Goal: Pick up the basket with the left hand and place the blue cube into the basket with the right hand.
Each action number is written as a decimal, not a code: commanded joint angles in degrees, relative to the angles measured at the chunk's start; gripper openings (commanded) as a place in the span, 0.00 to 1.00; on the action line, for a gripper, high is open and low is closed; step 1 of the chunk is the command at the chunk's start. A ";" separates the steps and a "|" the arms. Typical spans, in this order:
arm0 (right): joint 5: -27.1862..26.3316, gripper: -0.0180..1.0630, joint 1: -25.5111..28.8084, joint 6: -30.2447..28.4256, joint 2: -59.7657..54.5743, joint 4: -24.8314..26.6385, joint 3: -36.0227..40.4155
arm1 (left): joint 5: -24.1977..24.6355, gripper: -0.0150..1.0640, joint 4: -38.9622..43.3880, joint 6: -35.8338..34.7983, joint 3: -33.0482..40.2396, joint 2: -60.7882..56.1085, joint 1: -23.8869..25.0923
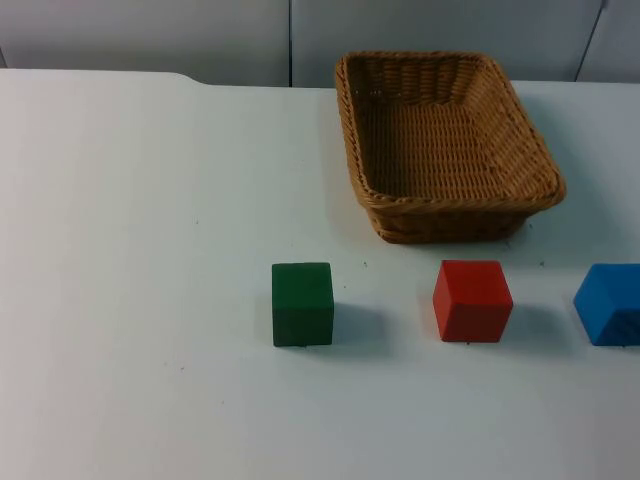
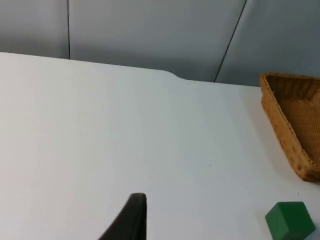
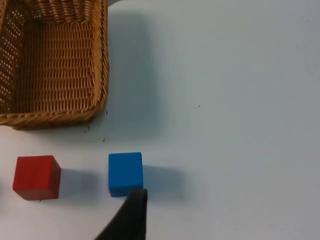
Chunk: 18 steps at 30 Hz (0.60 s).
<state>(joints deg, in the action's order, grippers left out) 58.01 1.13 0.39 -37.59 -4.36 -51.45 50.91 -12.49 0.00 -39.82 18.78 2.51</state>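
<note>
Standing on the white table top (image 1: 130, 250), the rectangular woven wicker basket (image 1: 445, 140) sits empty near the grey partition wall (image 1: 150, 35). In front of the basket, three cubes lie in a row: a green cube (image 1: 302, 304), a red cube (image 1: 472, 300) directly before the basket, and the blue cube (image 1: 610, 304) beyond the red one. The right gripper's black fingertip (image 3: 131, 215) hovers just beside the blue cube; the left gripper's fingertip (image 2: 131, 217) hangs over bare table, well apart from the basket. How far either gripper is open cannot be told.
</note>
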 commanded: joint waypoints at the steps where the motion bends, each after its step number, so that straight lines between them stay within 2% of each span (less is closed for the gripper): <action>1: -1.11 0.98 0.39 -0.39 -2.19 0.23 -1.79 | -3.19 0.99 -2.33 1.01 -0.28 2.30 -0.40; 4: -2.90 0.98 0.39 -0.39 -6.49 0.23 -3.96 | -5.74 0.99 -6.50 3.38 -0.28 6.65 -0.40; 9: -3.47 0.98 0.39 -0.82 -12.82 0.78 -5.71 | -7.13 0.99 -13.28 8.62 -0.28 12.34 -0.40; 12: -3.92 0.98 0.39 -2.42 -15.98 2.56 -6.00 | -7.99 0.99 -16.47 11.65 -0.28 15.02 -0.40; 14: -4.69 0.98 0.39 -4.82 -19.99 5.74 -6.00 | -9.07 0.99 -19.64 15.11 -0.28 17.68 -0.40; 18: -4.95 0.98 0.39 -5.16 -24.11 6.24 -6.00 | -11.45 0.99 -23.76 19.30 -0.28 22.39 -0.40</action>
<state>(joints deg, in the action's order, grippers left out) 53.83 1.26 -3.95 -60.53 1.24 -57.02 41.06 -33.94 17.20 -39.94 40.08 2.51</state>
